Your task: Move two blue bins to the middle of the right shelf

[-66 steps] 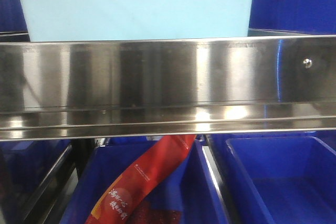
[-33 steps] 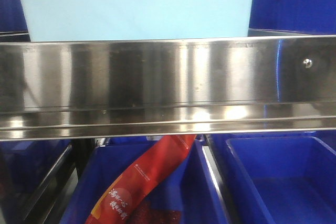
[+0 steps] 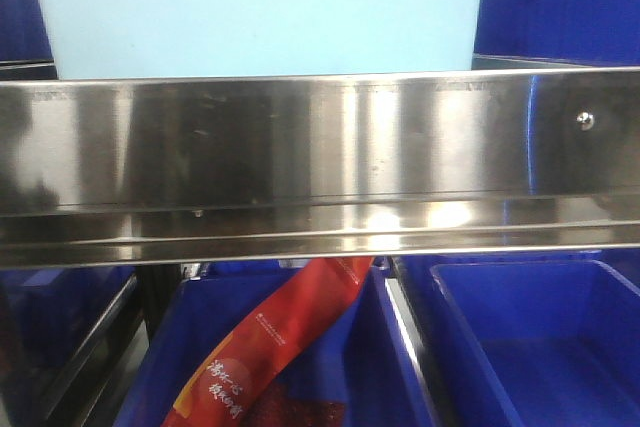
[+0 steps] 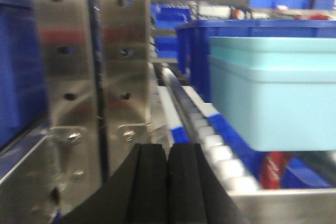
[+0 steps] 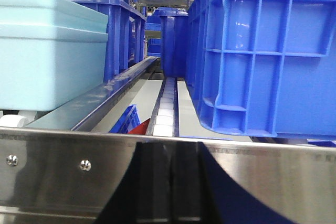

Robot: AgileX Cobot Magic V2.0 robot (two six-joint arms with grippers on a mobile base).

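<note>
A large dark blue bin (image 5: 262,51) stands on the roller shelf at the right of the right wrist view; its corner shows as a dark blue bin (image 3: 560,2) at the top right of the front view. Another dark blue bin (image 5: 123,30) stands behind a light blue bin (image 5: 47,51) on the left. That light blue bin (image 3: 260,12) fills the top of the front view. My right gripper (image 5: 170,182) is shut and empty, low before the steel shelf rail (image 5: 52,166). My left gripper (image 4: 167,182) is shut and empty, beside a steel upright (image 4: 79,77), left of the light blue bin (image 4: 273,93).
The steel shelf rail (image 3: 320,157) crosses the whole front view. Below it stand two open dark blue bins, one holding a red packet (image 3: 270,347), the other (image 3: 540,347) showing nothing inside. White rollers (image 5: 165,108) run along the shelf between the bins. More blue bins fill distant shelves.
Only the reflections on the steel rail have shifted slightly; the bins stay where they were.
</note>
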